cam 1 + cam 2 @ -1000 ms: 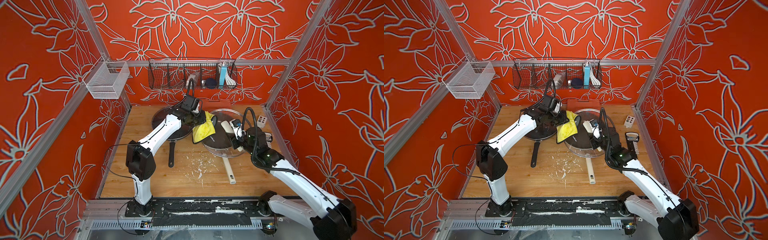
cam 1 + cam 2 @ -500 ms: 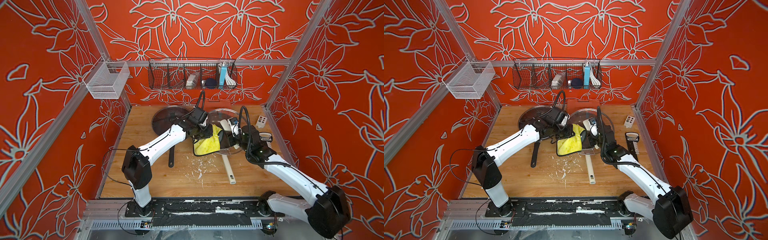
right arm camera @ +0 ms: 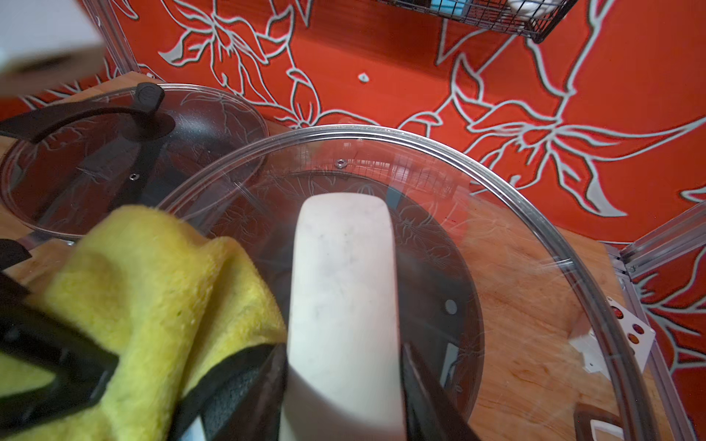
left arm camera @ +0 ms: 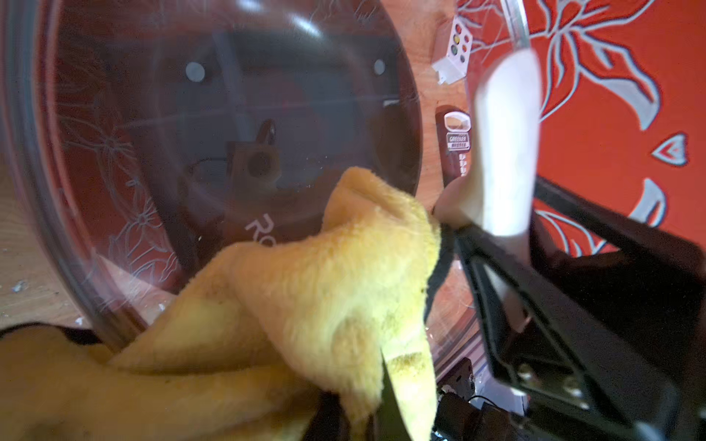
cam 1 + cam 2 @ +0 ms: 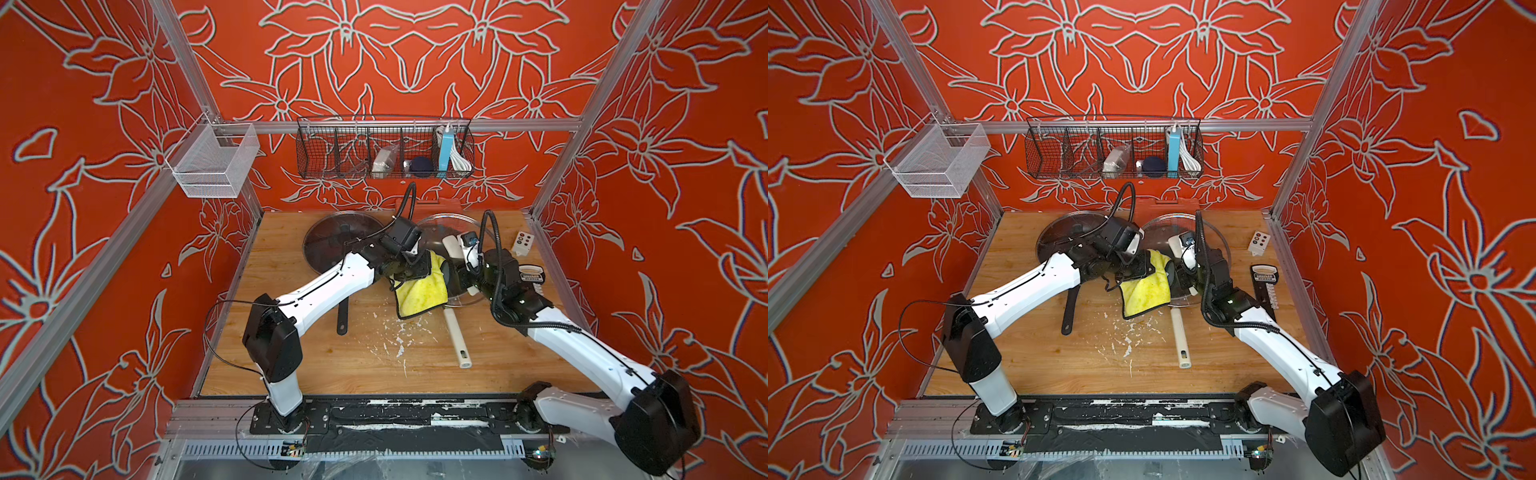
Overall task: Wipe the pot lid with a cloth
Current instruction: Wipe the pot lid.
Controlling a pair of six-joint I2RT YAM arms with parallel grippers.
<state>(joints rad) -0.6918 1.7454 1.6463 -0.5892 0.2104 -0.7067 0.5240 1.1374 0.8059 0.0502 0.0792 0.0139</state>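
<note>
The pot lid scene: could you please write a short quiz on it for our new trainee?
1. True or false: the left gripper is shut on the yellow cloth.
2. What does the right gripper grip? A) the white handle of the glass lid; B) the pan's cream handle; C) the remote.
3. Fill in: the second lid, which no gripper touches, has a ____ handle.

Key: 1 true; 2 A; 3 black.
</note>
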